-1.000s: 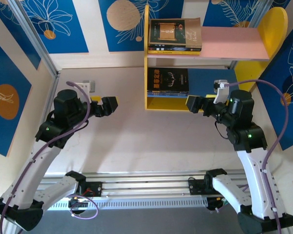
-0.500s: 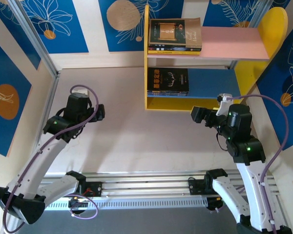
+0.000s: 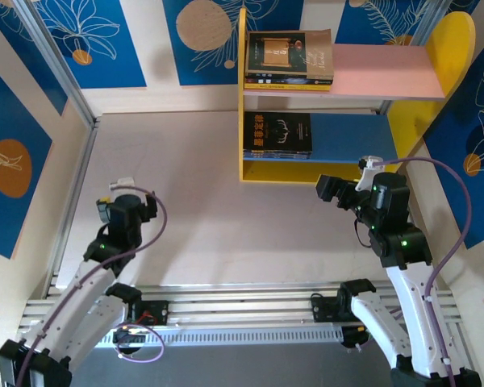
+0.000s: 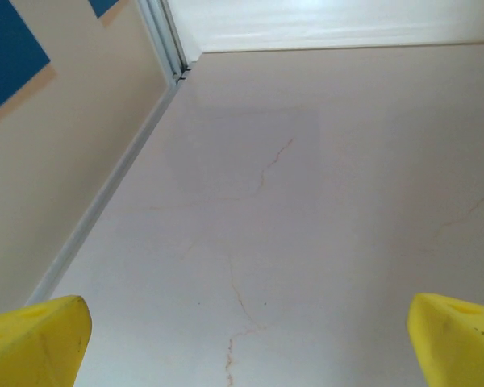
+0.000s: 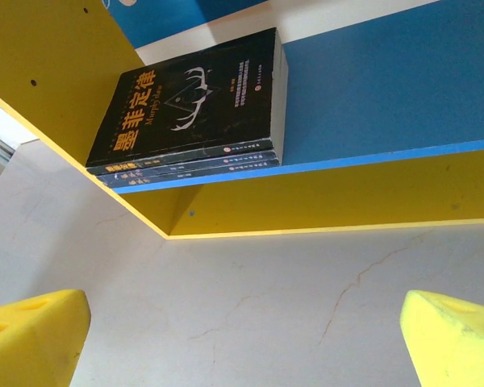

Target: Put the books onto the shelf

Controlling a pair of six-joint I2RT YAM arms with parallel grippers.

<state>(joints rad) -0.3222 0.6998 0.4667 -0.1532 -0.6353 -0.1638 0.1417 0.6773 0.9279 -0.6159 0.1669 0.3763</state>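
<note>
— At 1 o'clock on the table (image 3: 226, 210), what stands there?

— The shelf (image 3: 242, 97), with its pink upper board (image 3: 387, 71) above its blue lower board (image 3: 347, 137).

— And the books?

— They lie flat on it in two stacks. The upper stack (image 3: 289, 55) sits on the pink upper board, pushed to its 9 o'clock end against the straight yellow side. Its top cover is dark with a tan part, and a yellow edge shows at the bottom. The lower stack (image 3: 277, 133) sits on the blue lower board, also at the 9 o'clock end. Its top cover is black with yellow Chinese characters, and three spines show from the right wrist.

— Where is the right gripper?

— The right gripper (image 3: 327, 187) hangs at 3 o'clock over the table, just in front of the shelf's lower edge and facing the lower stack. Its yellow pads (image 5: 32, 334) are spread wide, grasping nothing, with bare tabletop between them.

— And the left gripper?

— The left gripper (image 4: 246, 343) is at 9 o'clock, well apart from the shelf. Its pads are splayed just as wide and hold nothing. Below them is pale tabletop with hairline cracks, and the wall corner lies toward 11 o'clock in the left wrist view.
</note>
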